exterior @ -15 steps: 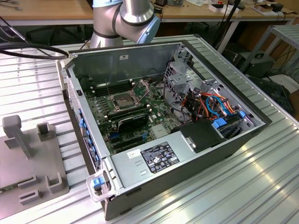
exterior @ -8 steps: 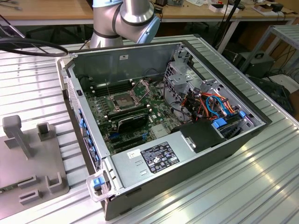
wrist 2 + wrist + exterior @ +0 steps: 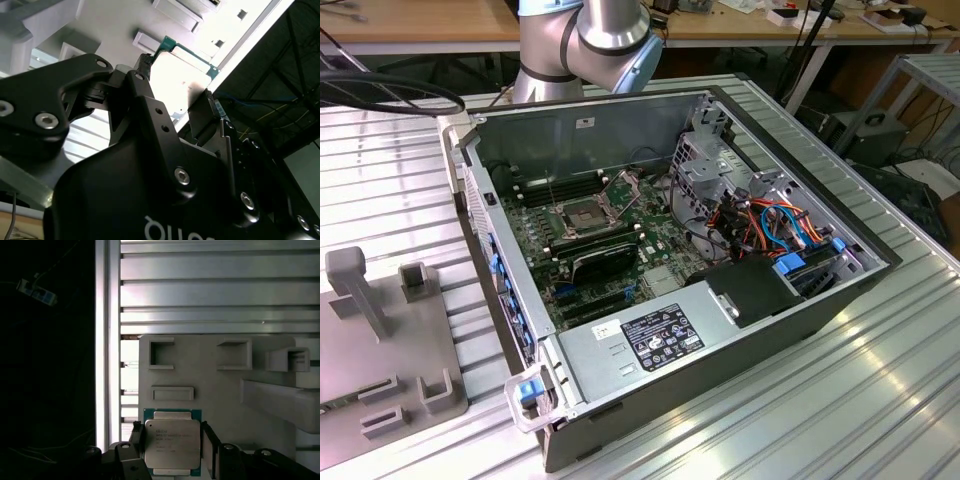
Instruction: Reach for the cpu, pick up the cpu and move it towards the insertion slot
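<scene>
The cpu (image 3: 172, 446), a small silvery square chip on a green edge, sits between the two black fingers of my gripper (image 3: 172, 436). One finger presses each side of it, so the gripper is shut on it. In the second wrist view the cpu (image 3: 189, 75) shows bright between the same fingertips (image 3: 145, 62), and the gripper (image 3: 177, 79) holds it over a grey fixture plate (image 3: 220, 390). The insertion slot (image 3: 582, 213), a square socket with a silver frame and dark centre, lies on the motherboard inside the open computer case (image 3: 670, 330), with its metal retention plate tilted up.
The grey fixture plate (image 3: 380, 340) with raised brackets lies on the ribbed metal table at the exterior view's left, beside the case. The arm's base (image 3: 585, 40) stands behind the case. Inside the case are cables, a drive cage and a grey panel with a black label.
</scene>
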Controlling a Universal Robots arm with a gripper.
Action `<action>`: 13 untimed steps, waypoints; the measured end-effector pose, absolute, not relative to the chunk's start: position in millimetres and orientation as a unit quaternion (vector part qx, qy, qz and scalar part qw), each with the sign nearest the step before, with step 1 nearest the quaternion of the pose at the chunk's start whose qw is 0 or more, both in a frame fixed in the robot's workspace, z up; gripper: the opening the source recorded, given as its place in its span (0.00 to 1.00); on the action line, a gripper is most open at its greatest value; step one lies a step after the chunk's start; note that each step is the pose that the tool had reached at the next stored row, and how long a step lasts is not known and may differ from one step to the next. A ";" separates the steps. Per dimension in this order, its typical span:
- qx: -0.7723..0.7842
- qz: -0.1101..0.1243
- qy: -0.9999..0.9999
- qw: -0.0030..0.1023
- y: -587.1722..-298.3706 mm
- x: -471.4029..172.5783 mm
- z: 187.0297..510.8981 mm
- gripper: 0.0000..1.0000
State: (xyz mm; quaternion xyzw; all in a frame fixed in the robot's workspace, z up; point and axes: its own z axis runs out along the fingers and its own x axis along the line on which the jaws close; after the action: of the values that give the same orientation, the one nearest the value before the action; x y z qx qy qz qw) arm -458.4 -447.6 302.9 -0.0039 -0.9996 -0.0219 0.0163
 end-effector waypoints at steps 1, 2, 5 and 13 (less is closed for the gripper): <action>-0.004 -0.022 -1.000 0.016 -447.5 -458.4 303.4 0.55; -0.004 -0.022 -1.000 0.016 -447.5 -458.4 304.0 0.55; -0.004 -0.022 -1.000 0.016 -447.6 -458.3 305.7 0.55; -0.004 -0.022 -1.000 0.016 -447.6 -458.4 309.5 0.55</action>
State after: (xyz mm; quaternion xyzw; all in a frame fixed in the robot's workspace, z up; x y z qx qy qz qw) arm -458.4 -447.6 309.5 -0.0039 -0.9996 -0.0223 0.0164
